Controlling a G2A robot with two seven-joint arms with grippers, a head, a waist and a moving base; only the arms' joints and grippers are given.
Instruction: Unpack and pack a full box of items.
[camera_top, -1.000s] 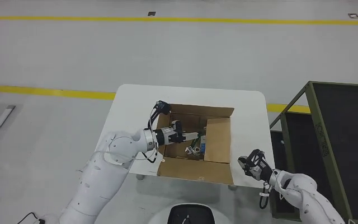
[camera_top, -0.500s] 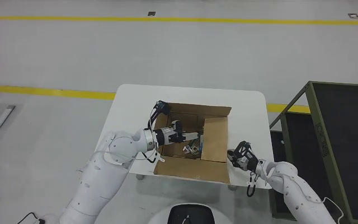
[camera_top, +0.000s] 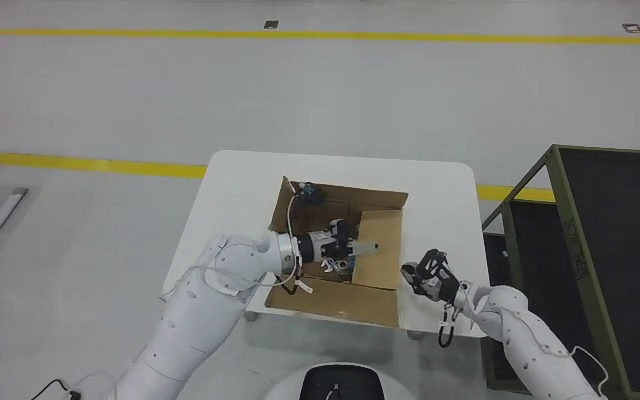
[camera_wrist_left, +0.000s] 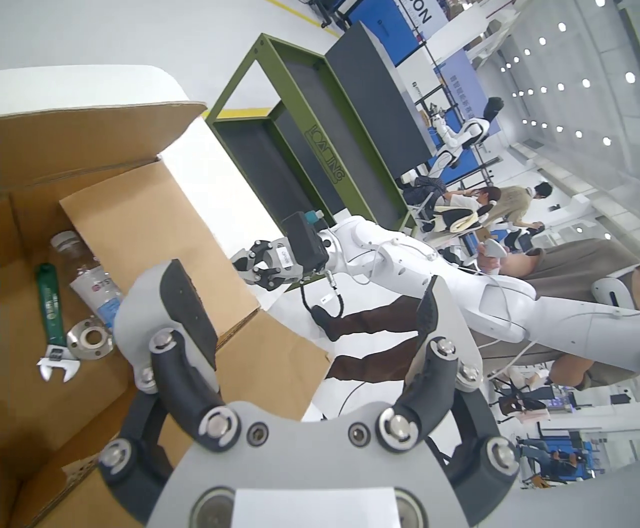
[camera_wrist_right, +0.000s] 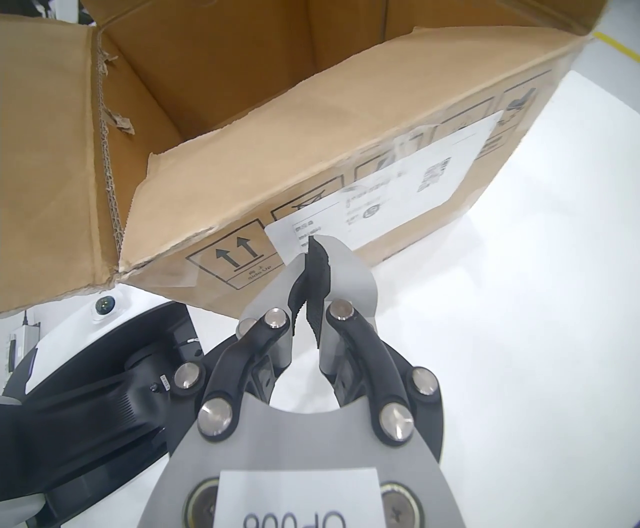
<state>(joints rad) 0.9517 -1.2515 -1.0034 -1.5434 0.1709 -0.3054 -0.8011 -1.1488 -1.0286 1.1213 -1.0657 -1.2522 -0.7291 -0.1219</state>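
Desk (camera_top: 240, 190): white, smooth top, rounded corners.

Box (camera_top: 335, 300): brown corrugated cardboard, open at the top, sitting mid-desk toward the near edge and turned slightly askew to the desk's edges. The flap on the labelled side is folded inward over the opening; the others are up or folded out. One corner seam is torn and shows ragged fluting (camera_wrist_right: 107, 150). A white paper label (camera_wrist_right: 400, 195) is stuck on the outer wall facing the desk's right edge.

Left pincer (camera_top: 362, 245): inside the box's opening, above the floor of the box. Its wrist view shows it spread wide (camera_wrist_left: 305, 280), with grey metal fingers and black ribbed pads (camera_wrist_left: 187, 305), and nothing between them.

Right pincer (camera_top: 415, 277): low over the desk near the near right corner, just beside the box's labelled wall. Pressed together (camera_wrist_right: 314, 250), pads meeting, pinching nothing. The tip is close to the label; contact cannot be told.

On the box floor, close together:
- bottle (camera_wrist_left: 92, 285): clear plastic, lying on its side, paper band round it.
- wrench (camera_wrist_left: 52, 320): adjustable, green handle, bare steel head, lying flat beside the bottle.
- flange (camera_wrist_left: 90, 340): round metal disc with a centre bore and bolt holes, touching the bottle's end, next to the wrench head.
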